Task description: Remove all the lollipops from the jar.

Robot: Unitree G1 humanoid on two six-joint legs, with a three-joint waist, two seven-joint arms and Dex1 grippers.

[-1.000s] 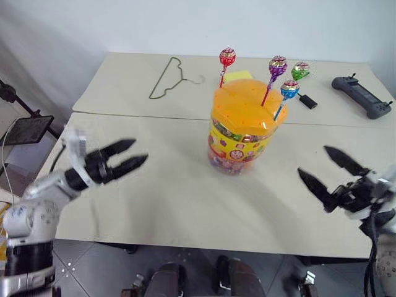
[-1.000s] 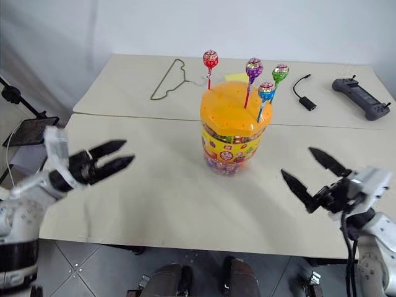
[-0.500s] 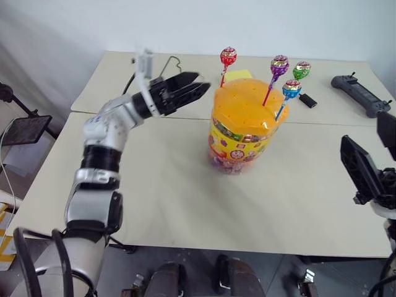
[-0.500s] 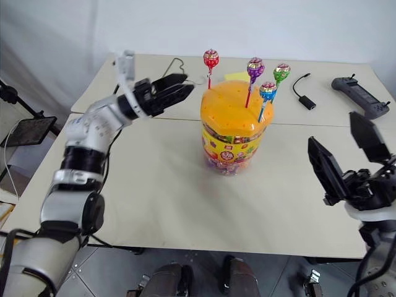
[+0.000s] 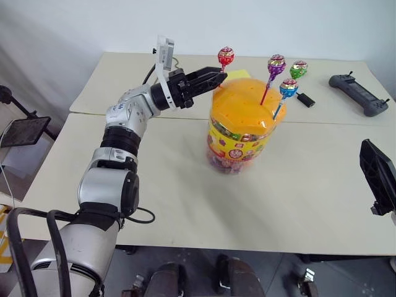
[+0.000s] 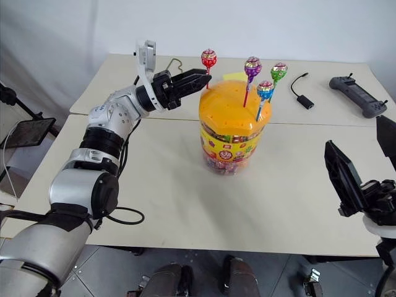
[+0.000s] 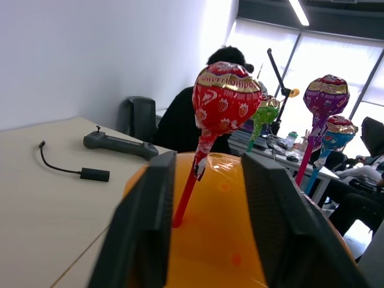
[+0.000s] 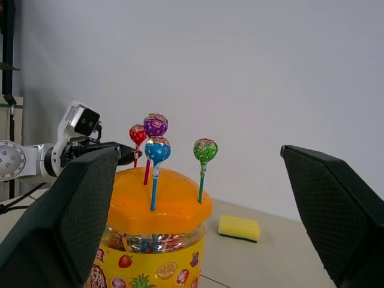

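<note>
Red lollipop [image 7: 225, 99] stands far-left in the jar [image 5: 242, 124] lid; your left gripper [image 7: 207, 225] straddles its stick, fingers slightly apart, not yet clamped, ready to pull. Right gripper [image 8: 219, 222] waits near-right, spread wide.

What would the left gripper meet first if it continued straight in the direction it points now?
Most likely the red lollipop: its stick rises between the fingers of the left gripper, just above the jar. The fingers do not appear to be closed on it yet, though depth is hard to judge.
</note>
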